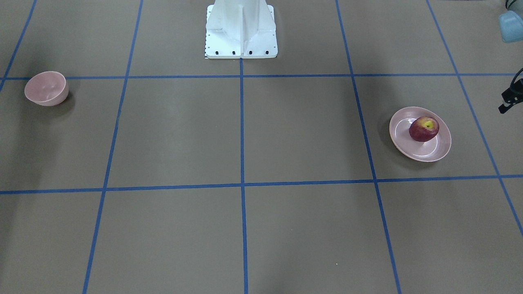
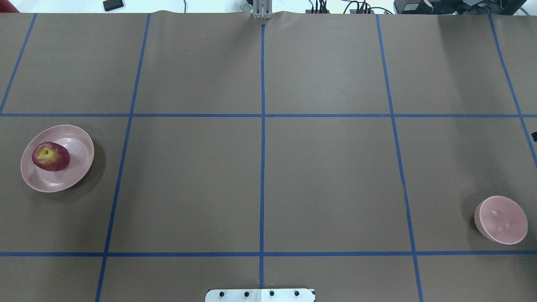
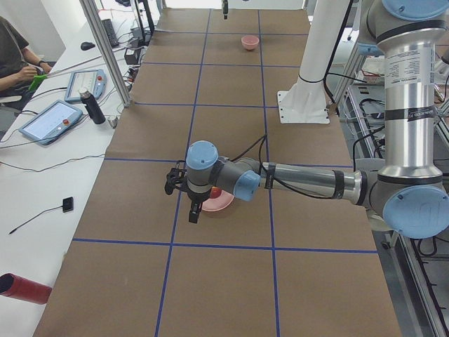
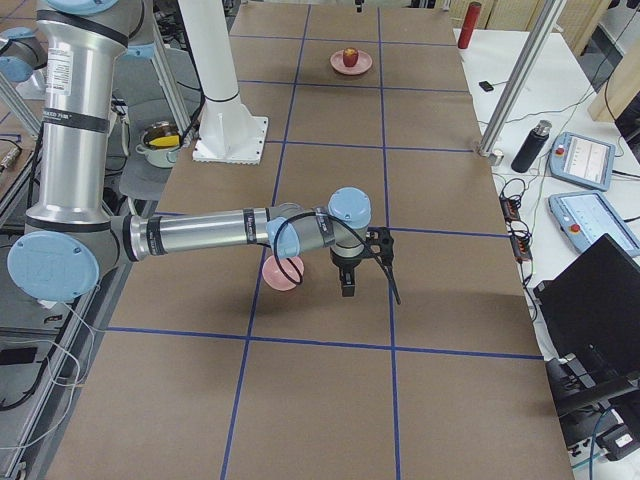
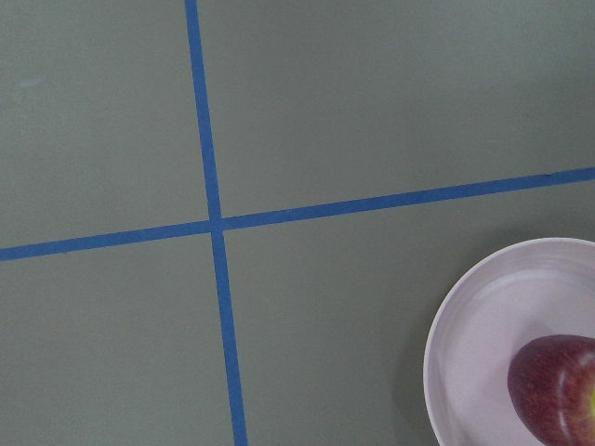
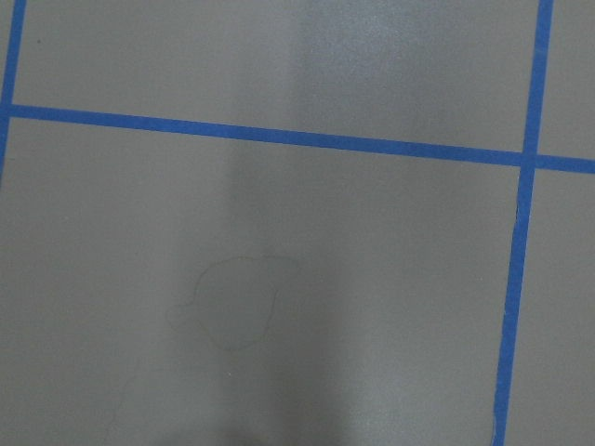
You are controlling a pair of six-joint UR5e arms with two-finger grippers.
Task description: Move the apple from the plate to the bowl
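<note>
The dark red apple lies on the wide pink plate, on the robot's left side; both also show in the overhead view, apple and plate. The deep pink bowl stands empty on the robot's right side. In the exterior left view my left gripper hangs fingers-down above the table just beside the plate. In the exterior right view my right gripper hangs beside the bowl. I cannot tell whether either is open or shut. The left wrist view shows the plate's rim and the apple.
The white robot base stands at the table's middle rear. Blue tape lines grid the brown table. A black part and cable show at the view's edge. A side bench holds tablets, a bottle and a seated operator.
</note>
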